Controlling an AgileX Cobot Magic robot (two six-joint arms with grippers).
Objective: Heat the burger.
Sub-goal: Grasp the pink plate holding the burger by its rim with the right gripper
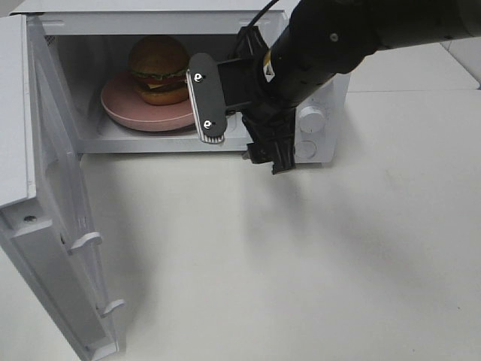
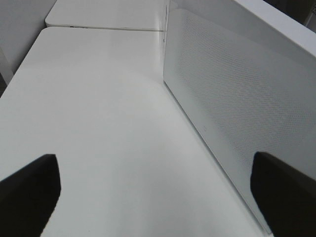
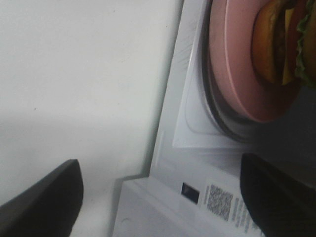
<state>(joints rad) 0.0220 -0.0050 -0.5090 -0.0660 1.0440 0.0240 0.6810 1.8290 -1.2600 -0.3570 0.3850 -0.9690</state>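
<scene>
The burger (image 1: 158,69) sits on its pink plate (image 1: 120,107) inside the microwave (image 1: 323,90), ready for heating, though the door (image 1: 56,226) hangs wide open over the bench (image 1: 301,263). The right gripper (image 1: 240,124) hovers at the opening, fingers spread wide and empty. The left gripper (image 2: 158,197), fingers also wide, waits beside the door, well placed to swing it shut.

A white microwave (image 1: 316,120) with its door open on a white table (image 1: 301,263)

The microwave stands at the far edge of the table. Its door (image 1: 56,226) swings out toward the near left corner. A pink plate (image 1: 124,105) sits inside the oven. Two round knobs (image 1: 312,116) are on the panel at the right side. A sticker with a small square code (image 3: 218,202) is on the front frame.
</scene>
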